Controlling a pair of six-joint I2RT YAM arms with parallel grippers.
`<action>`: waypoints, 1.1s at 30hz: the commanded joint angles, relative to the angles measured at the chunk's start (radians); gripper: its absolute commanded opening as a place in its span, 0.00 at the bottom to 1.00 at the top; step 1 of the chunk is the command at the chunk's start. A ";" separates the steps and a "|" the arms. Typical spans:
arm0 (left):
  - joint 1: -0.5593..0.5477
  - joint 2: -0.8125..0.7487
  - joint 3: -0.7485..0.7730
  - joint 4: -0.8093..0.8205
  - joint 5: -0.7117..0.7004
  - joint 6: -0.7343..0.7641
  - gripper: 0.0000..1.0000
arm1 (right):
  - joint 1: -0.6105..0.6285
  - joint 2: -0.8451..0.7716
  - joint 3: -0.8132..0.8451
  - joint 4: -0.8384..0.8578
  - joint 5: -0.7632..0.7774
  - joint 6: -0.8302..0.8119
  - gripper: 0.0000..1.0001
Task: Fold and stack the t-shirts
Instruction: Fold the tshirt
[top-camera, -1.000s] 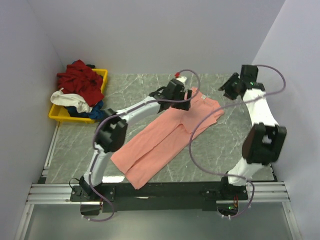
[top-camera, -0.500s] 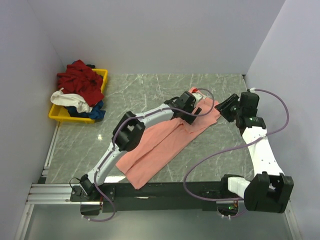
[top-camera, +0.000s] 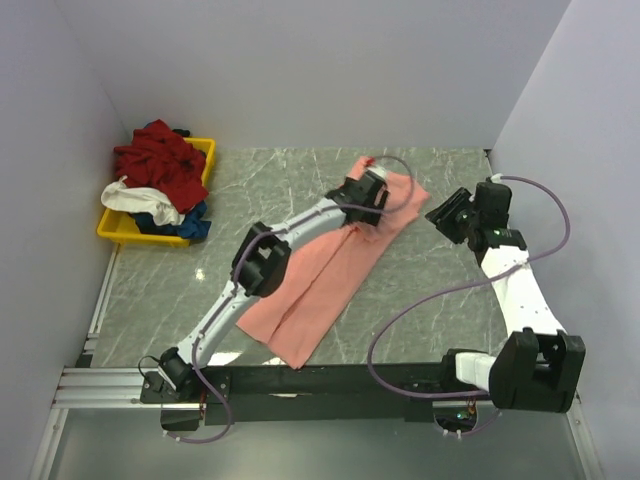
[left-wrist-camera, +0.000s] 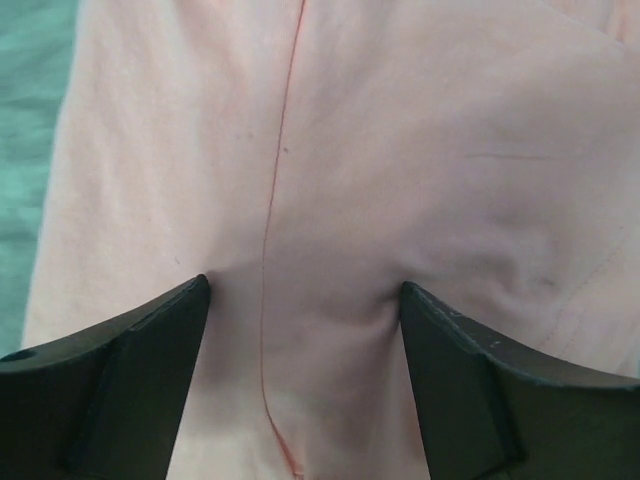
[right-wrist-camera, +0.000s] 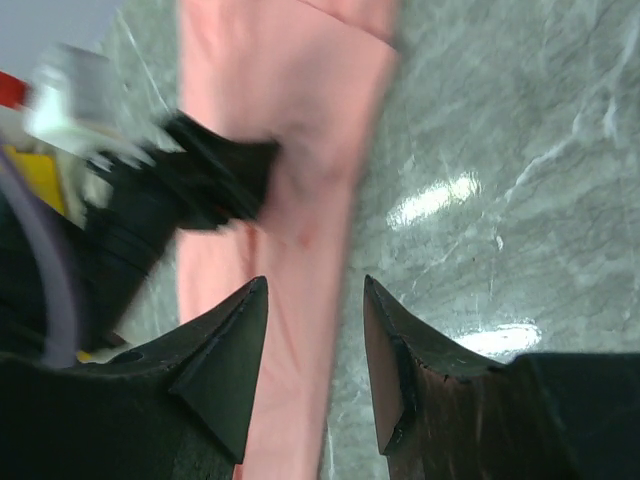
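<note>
Left wrist: salmon-pink t-shirt (left-wrist-camera: 300, 180) between spread fingers (left-wrist-camera: 130, 370)

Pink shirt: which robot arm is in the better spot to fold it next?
Probably the left. The left gripper sits right on the pink shirt, open jaws pressing the cloth. The right gripper is open and empty, off beside the shirt's edge over the table.

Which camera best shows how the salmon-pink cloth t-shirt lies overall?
Top external: nearly all of the salmon-pink cloth t-shirt shows, a long strip lying diagonally on the marble table. Left wrist gives only close-up cloth between its fingers; right wrist catches a long stretch, partly hidden by the left arm.
</note>
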 joint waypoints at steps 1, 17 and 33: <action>0.192 0.025 -0.036 -0.170 0.006 -0.161 0.81 | 0.031 0.054 0.051 0.030 -0.020 -0.028 0.50; 0.439 -0.142 -0.288 0.066 0.340 -0.486 0.87 | 0.272 0.328 0.206 -0.039 0.026 -0.097 0.50; 0.429 -0.703 -0.853 0.190 0.194 -0.493 0.83 | 0.506 0.144 -0.081 0.077 -0.052 -0.006 0.49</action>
